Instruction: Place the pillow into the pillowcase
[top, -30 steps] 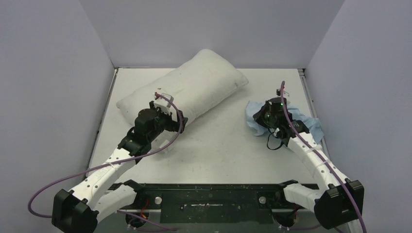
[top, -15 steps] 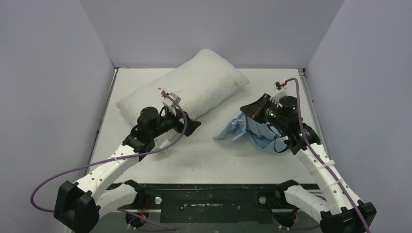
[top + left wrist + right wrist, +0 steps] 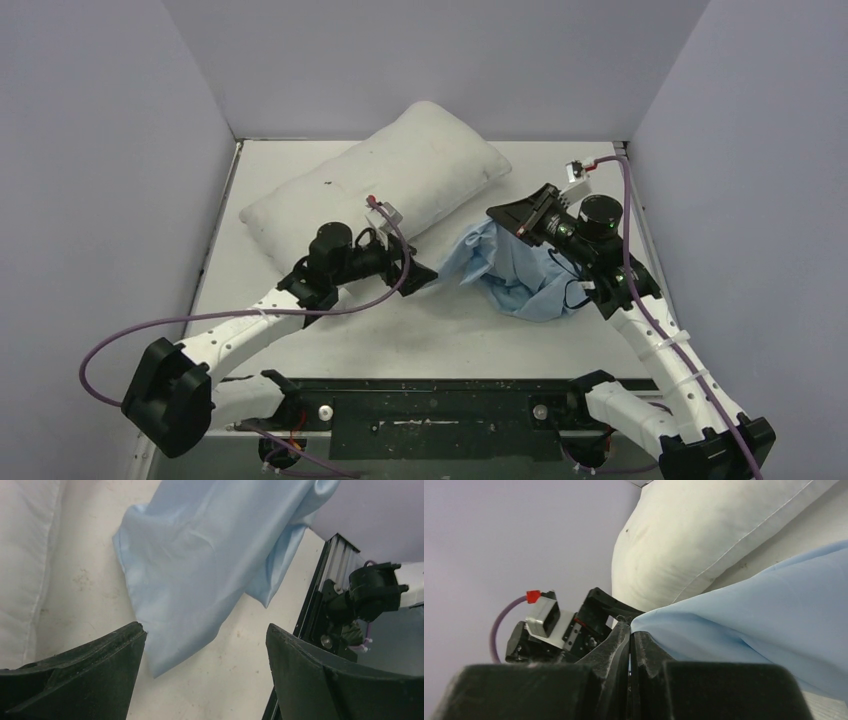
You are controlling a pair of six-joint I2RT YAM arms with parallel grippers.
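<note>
Top external view, biggest thing first: white table (image 3: 450, 335), a bit scuffed and speckled, boxed in by plain grey walls (image 3: 430, 60).

Next up, the pillow (image 3: 400, 180). Plump, off-white, lying diagonally across the far-left part of the table with one end up near the back wall. Not touched by either gripper and completely outside the pillowcase (image 3: 515, 275).

That one: thin light-blue cloth, wrinkled, right of centre. Partly lifted off the table, partly bunched on it, close to the pillow's near edge. Hard to tell whether actually touching it.

Then the right gripper (image 3: 505, 220), raised above the cloth, fingers pressed together and pinching an edge of the pillowcase. Pretty clear in the right wrist view, with blue fabric coming straight out from between the closed tips.

Lastly the left gripper (image 3: 426, 276), well above the table between pillow and pillowcase. Fingers spread wide, nothing in between. From the left wrist view, aimed at a hanging corner of the blue cloth, near it but not gripping.
</note>
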